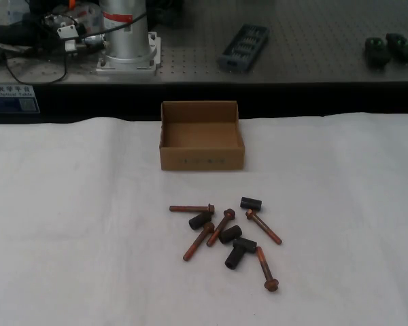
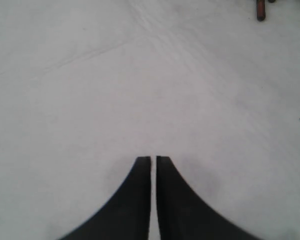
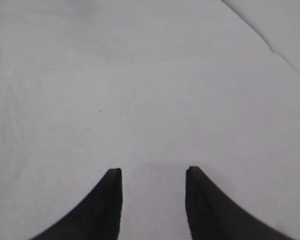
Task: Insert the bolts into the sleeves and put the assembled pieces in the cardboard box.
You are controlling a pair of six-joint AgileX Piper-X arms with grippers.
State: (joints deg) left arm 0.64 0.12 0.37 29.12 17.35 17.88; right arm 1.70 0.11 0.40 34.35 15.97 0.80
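While each gripper hangs over the white cloth (image 1: 68,224) that covers the surface, we find the task's things together in the high view. The box (image 1: 202,157) sits on the cloth near its far edge, open side up. At 6 o'clock from the box, and apart from it, the bolts (image 1: 190,208) and sleeves (image 1: 251,203) lie loose in one cluster. We count five rusty bolts and five black sleeves, and as far as we can tell every bolt lies outside the sleeves. At the cluster's 10 o'clock one bolt lies crosswise, with a sleeve (image 1: 200,221) just beside its head. At 1 o'clock a sleeve lies just beside the head of a bolt (image 1: 264,227) that runs toward 4 o'clock. Two sleeves (image 1: 233,259) touch and make a bend, and at 5 o'clock a bolt (image 1: 266,269) lies with its head nearest us.

The left gripper (image 2: 153,159) is narrow: only a thin slit shows between its dark fingertips, and it holds nothing. Well beyond those tips one bolt's end (image 2: 260,10) lies on the cloth. The right gripper (image 3: 153,172) is wide, with a clear gap of cloth between its fingers, and it holds nothing.

Beyond the cloth runs a dark board (image 1: 299,41), with a metal post (image 1: 126,34) at 11 o'clock from the box and a dark tray (image 1: 243,47) at 1 o'clock.
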